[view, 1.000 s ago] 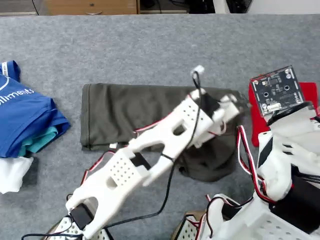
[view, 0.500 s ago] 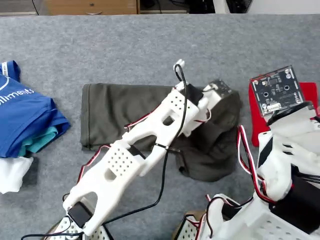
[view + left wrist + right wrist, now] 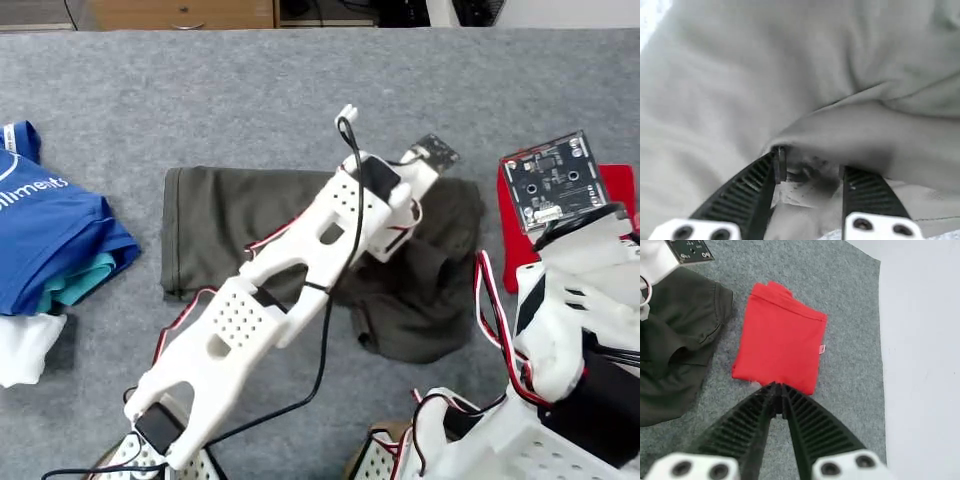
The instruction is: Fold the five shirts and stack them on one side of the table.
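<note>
A dark olive shirt [image 3: 220,225] lies spread across the middle of the grey table, its right part rumpled. My left arm stretches diagonally over it. My left gripper [image 3: 810,172] is opening over a raised fold of the olive shirt [image 3: 865,115], held above the shirt's right half. A folded red shirt [image 3: 780,345] lies at the right edge of the table [image 3: 300,90]. My right gripper [image 3: 777,390] hangs shut and empty over the near edge of the red shirt. At the far left, a folded blue shirt [image 3: 50,230] lies on a teal one [image 3: 80,280] and a white one [image 3: 25,350].
The grey table surface ends just right of the red shirt [image 3: 622,185], where a pale floor [image 3: 920,365] begins. The right arm's body [image 3: 570,330] fills the near right corner. Bare table runs along the far side.
My left gripper has moved left and away from the table's near edge, carrying the olive shirt's right edge with it. The right arm has stayed still.
</note>
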Robot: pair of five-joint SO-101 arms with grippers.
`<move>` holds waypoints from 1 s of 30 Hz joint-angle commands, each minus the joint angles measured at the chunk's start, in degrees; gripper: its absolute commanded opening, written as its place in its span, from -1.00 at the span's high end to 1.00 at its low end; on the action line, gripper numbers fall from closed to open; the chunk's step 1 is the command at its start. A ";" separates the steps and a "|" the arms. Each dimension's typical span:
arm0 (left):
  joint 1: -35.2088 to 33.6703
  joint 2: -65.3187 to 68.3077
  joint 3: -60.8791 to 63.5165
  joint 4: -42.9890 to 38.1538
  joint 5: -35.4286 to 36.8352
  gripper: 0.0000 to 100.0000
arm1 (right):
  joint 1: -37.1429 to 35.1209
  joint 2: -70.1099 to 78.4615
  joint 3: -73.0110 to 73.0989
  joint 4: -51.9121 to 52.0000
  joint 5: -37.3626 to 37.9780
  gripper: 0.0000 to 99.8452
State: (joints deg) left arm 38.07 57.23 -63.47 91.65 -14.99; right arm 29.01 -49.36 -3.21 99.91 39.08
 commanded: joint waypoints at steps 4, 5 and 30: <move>-3.69 -1.80 -2.81 -1.41 0.97 0.63 | 0.48 0.04 0.22 -1.49 -0.09 0.99; -4.31 -1.80 -2.81 -2.02 0.97 0.63 | 0.48 0.04 0.22 -1.49 -0.09 0.99; -19.52 -1.89 -19.69 5.27 8.18 0.71 | -2.77 0.04 22.46 -12.31 0.00 0.99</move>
State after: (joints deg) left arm 20.48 57.23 -77.36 92.35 -7.25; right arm 28.66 -48.75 13.93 92.53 39.08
